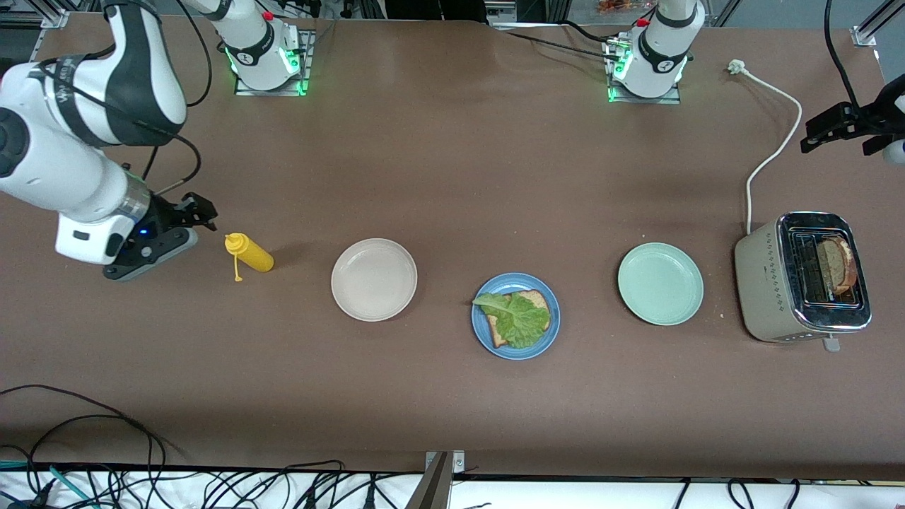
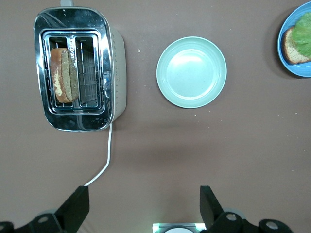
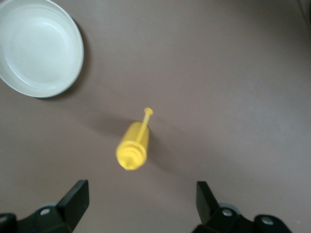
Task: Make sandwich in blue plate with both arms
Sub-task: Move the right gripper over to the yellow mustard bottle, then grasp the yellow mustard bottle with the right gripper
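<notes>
— Both claws first: from the front camera we see the right arm's black two-finger gripper (image 1: 201,211) hanging at nine o'clock of the frame, jaws spread wide and empty, just beside the upright yellow plastic squeeze bottle (image 1: 250,254). What of the other?

— We find the left arm's black two-finger gripper (image 1: 820,132) at two o'clock, up over the brown table (image 1: 452,162) above the boxy beige and chrome toaster (image 1: 802,278); its jaws also stand wide, holding nothing.

— And the task's thing?

— We see the round mid-blue plate (image 1: 515,316) near the centre, at about five o'clock, carrying one brown wholemeal bread slice (image 1: 532,300) with a ruffled green lettuce leaf (image 1: 517,319) on it. A round beige-white plate (image 1: 374,279) sits toward the right arm's end, a round pale mint-green plate (image 1: 660,283) toward the left arm's end. A second brown bread slice (image 1: 837,265) stands in one toaster slot.

— The left wrist view?

— We see the toaster (image 2: 77,68) at ten o'clock with its slice (image 2: 62,74), the mint plate (image 2: 191,72) at one o'clock, the blue plate (image 2: 284,60) cut off at two o'clock. The gripper's fingers (image 2: 75,208) stand far apart.

— The right wrist view?

— We see the yellow bottle (image 3: 133,148) at centre, the beige plate (image 3: 39,46) at ten o'clock, and black fingers (image 3: 77,196) wide apart at six.
</notes>
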Controlling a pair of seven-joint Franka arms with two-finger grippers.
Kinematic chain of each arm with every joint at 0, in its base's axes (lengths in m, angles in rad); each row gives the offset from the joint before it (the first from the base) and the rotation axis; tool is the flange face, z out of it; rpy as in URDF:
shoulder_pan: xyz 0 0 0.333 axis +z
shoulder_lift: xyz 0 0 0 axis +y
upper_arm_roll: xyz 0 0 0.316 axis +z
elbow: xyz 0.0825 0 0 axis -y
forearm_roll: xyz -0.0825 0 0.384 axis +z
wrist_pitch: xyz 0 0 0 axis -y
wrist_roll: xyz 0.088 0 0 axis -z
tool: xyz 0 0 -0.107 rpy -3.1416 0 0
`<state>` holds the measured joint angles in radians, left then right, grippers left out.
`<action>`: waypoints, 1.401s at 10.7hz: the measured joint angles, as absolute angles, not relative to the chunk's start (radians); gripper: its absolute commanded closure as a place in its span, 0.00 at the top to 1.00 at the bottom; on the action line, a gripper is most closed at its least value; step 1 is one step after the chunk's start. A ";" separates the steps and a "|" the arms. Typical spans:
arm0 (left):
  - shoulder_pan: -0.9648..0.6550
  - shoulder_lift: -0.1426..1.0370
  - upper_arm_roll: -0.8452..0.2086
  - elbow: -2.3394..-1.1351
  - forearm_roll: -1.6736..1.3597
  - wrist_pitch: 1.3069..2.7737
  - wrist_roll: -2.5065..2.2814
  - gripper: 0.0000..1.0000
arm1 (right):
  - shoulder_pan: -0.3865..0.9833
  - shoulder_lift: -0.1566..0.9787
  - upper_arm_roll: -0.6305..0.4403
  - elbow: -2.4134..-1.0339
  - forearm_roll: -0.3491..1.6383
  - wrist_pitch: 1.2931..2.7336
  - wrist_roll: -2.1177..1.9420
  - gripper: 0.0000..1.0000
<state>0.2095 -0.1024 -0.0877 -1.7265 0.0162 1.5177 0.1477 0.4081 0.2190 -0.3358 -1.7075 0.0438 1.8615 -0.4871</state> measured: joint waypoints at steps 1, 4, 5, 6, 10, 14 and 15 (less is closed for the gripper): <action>0.209 -0.102 -0.088 -1.726 0.016 1.518 0.148 1.00 | 0.408 0.218 -0.366 -1.718 0.044 1.862 -0.515 0.98; 0.209 -0.102 -0.091 -1.726 0.016 1.518 0.148 1.00 | 0.407 0.218 -0.449 -1.761 0.146 1.864 -0.677 0.98; 0.209 -0.102 -0.091 -1.726 0.016 1.518 0.148 1.00 | 0.406 0.218 -0.471 -1.778 0.168 1.873 -0.726 0.98; 0.209 -0.102 -0.091 -1.726 0.016 1.518 0.148 1.00 | 0.404 0.218 -0.484 -1.794 0.184 1.888 -0.766 0.98; 0.209 -0.102 -0.091 -1.726 0.016 1.518 0.148 1.00 | 0.335 0.248 -0.493 -1.872 0.321 1.959 -0.987 0.99; 0.209 -0.102 -0.094 -1.726 0.016 1.518 0.148 1.00 | 0.256 0.314 -0.494 -1.880 0.493 1.961 -1.256 0.99; 0.209 -0.102 -0.096 -1.726 0.015 1.518 0.148 1.00 | 0.236 0.339 -0.494 -1.883 0.557 1.958 -1.346 0.99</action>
<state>0.2087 -0.1022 -0.0957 -1.7264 0.0155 1.5177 0.1478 0.2357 0.3387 -0.4940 -1.8826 0.5571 1.9583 -1.3459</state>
